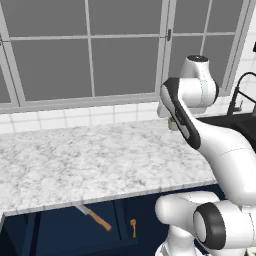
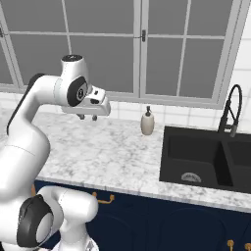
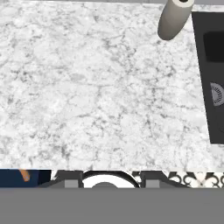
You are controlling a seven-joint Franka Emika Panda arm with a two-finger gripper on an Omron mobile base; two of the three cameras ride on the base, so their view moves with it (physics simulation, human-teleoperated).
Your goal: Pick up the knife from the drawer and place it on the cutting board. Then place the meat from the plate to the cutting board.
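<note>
Still on step one: the knife (image 1: 93, 217) lies in the open drawer (image 1: 60, 231) under the bench (image 1: 90, 162). The claw (image 2: 87, 116) hovers high, empty; gap hard to judge. Next: reach down.

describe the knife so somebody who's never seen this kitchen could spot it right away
Start at the white marble counter under the window and look just below its front edge, into the open navy drawer. The knife lies there at a slant, with a thin silver blade and an orange-brown wooden handle. The small brass handle beside it is shorter and has no blade.
</note>
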